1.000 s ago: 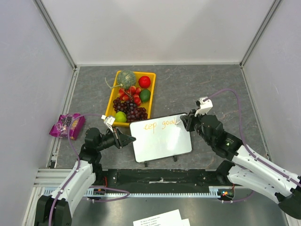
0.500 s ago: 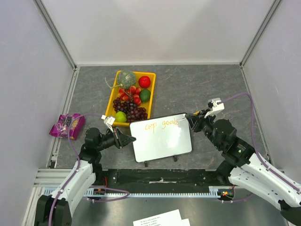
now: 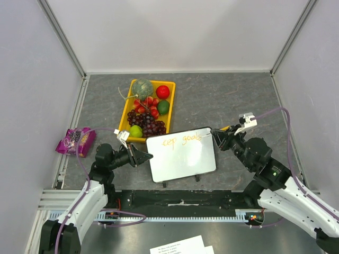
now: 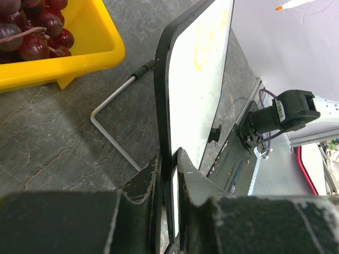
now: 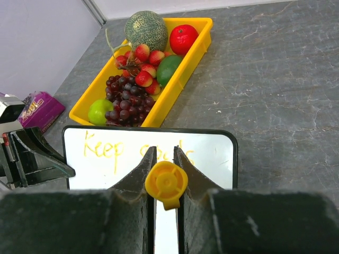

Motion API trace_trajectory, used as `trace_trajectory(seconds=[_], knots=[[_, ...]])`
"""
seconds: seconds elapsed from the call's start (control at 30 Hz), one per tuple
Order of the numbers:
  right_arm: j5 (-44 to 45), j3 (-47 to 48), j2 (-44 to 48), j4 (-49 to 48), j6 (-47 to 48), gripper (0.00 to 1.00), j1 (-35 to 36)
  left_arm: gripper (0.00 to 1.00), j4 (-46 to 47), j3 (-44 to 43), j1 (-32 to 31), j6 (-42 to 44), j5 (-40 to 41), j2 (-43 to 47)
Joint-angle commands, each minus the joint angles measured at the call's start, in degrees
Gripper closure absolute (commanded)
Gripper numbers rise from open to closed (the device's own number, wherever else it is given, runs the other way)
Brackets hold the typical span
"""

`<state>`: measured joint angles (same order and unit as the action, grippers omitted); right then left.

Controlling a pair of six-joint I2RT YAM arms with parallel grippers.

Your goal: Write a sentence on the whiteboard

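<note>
left gripper (image 3: 142,156) clenched on whiteboard (image 3: 183,161) left edge | whiteboard centre of top view, just below yellow fruit tray (image 3: 171,106) | right gripper (image 3: 216,136) grasping orange marker (image 5: 166,182) | sentence (image 3: 181,140) reads "Keep goals", upper board

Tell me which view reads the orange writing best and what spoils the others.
Right wrist: sentence sharp, but the right claw and yellow-capped marker cover its second word. Top: tiny yet legible. Left wrist: whiteboard nearly edge-on, writing a smear.

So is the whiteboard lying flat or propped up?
Propped up at a tilt: the whiteboard rises off the table with a wire stand behind it, its edge clamped in the left pincer.
</note>
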<state>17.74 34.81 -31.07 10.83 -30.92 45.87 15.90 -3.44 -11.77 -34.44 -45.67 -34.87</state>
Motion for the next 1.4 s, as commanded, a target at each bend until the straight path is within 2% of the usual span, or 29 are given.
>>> trace_trajectory(seconds=[0.0, 0.33, 0.67, 1.0, 1.37], knots=[[-0.3, -1.7, 1.4, -0.6, -1.6, 1.00, -0.2, 0.98, 1.4, -0.2, 0.0, 2.4, 1.2, -0.5], [-4.2, -0.3, -5.2, -3.4, -0.3, 1.00, -0.2, 0.98, 0.9, 0.2, 0.0, 1.9, 1.4, 1.4], [-8.2, -0.4, -7.9, -7.0, 1.0, 1.00, -0.2, 0.98, 1.1, 0.1, 0.1, 2.0, 1.0, 0.4], [-12.5, 3.8, -12.9, -10.3, 3.7, 1.00, 0.4, 0.98, 0.7, -0.1, 0.1, 2.1, 1.5, 0.3], [-6.1, 8.7, -22.8, -18.6, 3.8, 1.00, 12.0, 0.98, 1.1, -0.2, 0.1, 2.3, 1.3, -0.4]])
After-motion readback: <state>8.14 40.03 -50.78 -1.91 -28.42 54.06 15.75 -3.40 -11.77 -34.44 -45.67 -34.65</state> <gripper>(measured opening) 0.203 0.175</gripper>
